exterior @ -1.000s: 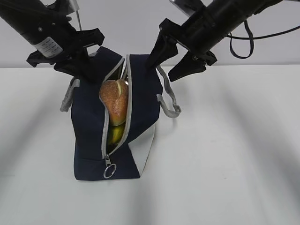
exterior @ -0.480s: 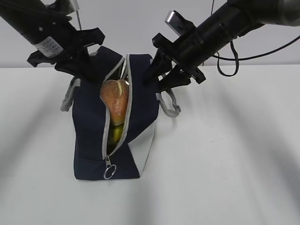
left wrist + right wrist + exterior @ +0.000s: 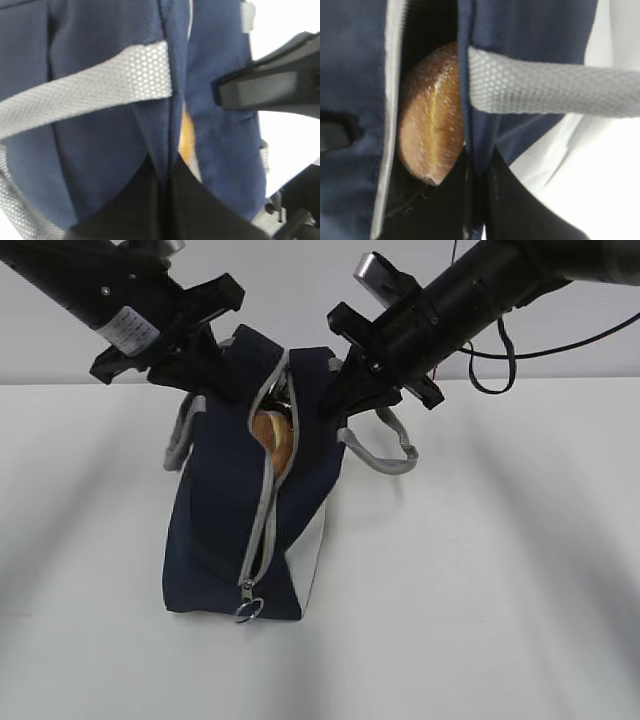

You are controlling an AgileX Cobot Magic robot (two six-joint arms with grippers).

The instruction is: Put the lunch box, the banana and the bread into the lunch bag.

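Bag [image 3: 215, 530] of dark blue cloth on white table [image 3: 500, 570], seen from outside, pulled up at its top by two arms. Left gripper [image 3: 205, 375] at 11 o'clock of bag, fingers shut tight on blue cloth. Right gripper [image 3: 335, 400] at 1 o'clock, fingers pinched on other side of opening. Zipper [image 3: 262, 510] open only a narrow slit, ring pull [image 3: 249, 610] low at 6 o'clock. Bread [image 3: 275, 435] peeking out near top of slit. Banana and lunch box not seen.

Left wrist view: blue cloth close up, grey handle [image 3: 90, 87] across it, black fingers [image 3: 150, 210] squeezed on fold at 6 o'clock.

Right wrist view: brown bread [image 3: 432, 135] inside dark opening, grey handle [image 3: 545, 90] at 3 o'clock, fingers [image 3: 475, 200] clamped on bag edge at 6 o'clock.
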